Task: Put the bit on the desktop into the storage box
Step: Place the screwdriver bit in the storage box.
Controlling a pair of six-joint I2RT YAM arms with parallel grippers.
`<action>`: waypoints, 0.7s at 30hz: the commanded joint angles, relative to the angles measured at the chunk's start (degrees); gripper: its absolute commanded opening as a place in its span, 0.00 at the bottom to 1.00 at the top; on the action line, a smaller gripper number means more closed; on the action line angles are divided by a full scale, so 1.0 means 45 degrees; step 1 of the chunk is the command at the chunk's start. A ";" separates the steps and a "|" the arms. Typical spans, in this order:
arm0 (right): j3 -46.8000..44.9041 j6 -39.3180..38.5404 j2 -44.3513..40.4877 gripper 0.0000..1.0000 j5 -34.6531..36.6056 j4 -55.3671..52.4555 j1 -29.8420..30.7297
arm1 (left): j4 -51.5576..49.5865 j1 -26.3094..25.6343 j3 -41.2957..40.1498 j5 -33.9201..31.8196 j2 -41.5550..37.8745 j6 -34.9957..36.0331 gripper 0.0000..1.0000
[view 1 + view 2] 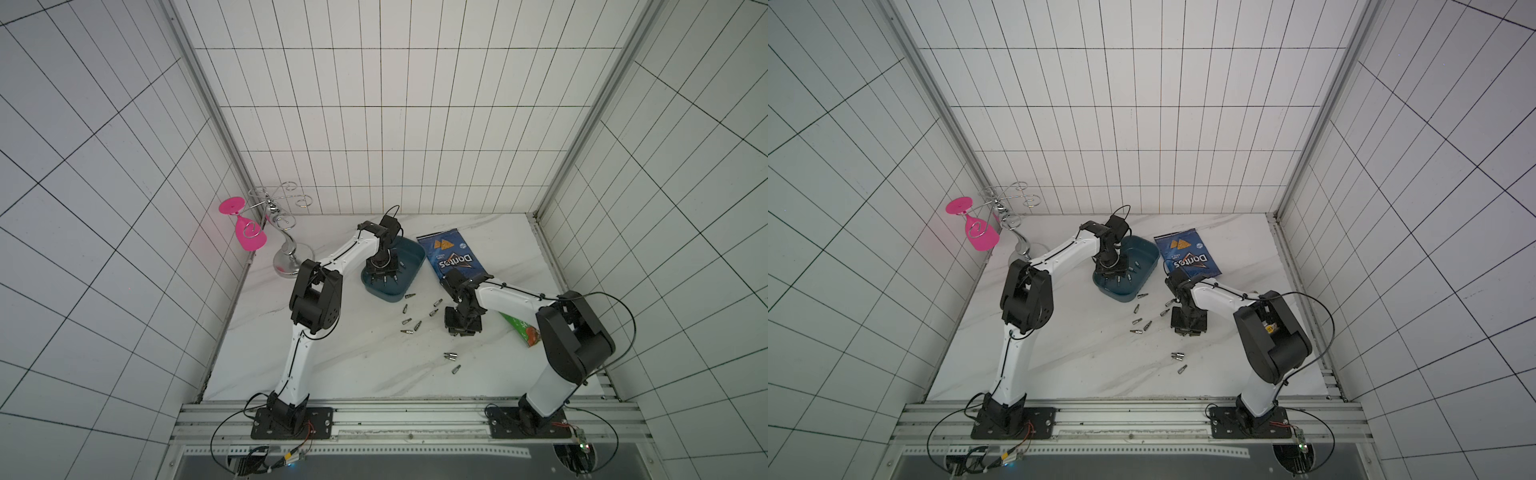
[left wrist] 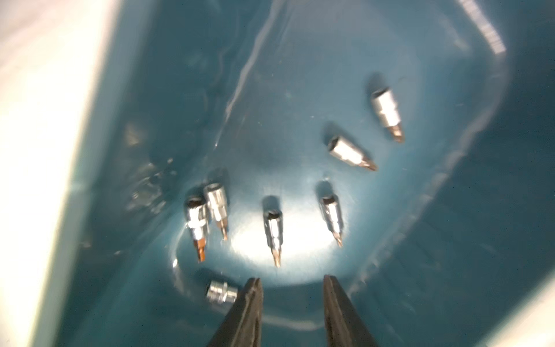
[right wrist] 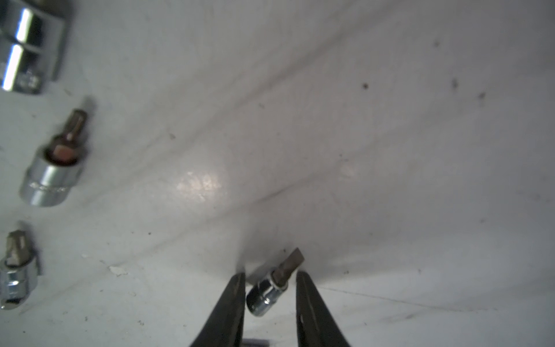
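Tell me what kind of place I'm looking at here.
Probably a robot test cell: gridded white walls enclose it, two arms are bolted to an aluminium rail, and loose bits lie on the desktop.

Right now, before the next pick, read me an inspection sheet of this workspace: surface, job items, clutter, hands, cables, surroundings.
Surface: white marbled desktop, faint specks and scuffs.
Job's things: blue box holds several bits; more loose bits lie scattered on the desktop.
Clutter: chip bag, green packet, wire rack with a pink glass hanging on it.
Hands: left hand open and empty over the box; right hand open, straddling a flat-blade bit on the desktop.
Cables: black cable loops off the right arm, clear of the bits.
Surroundings: white tiled walls, metal rail in front.
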 commanded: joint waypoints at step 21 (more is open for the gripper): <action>0.0448 -0.0541 -0.0413 0.00 0.0488 -0.0864 -0.0106 | 0.0382 -0.1643 -0.5098 -0.1040 -0.5781 -0.1672 0.43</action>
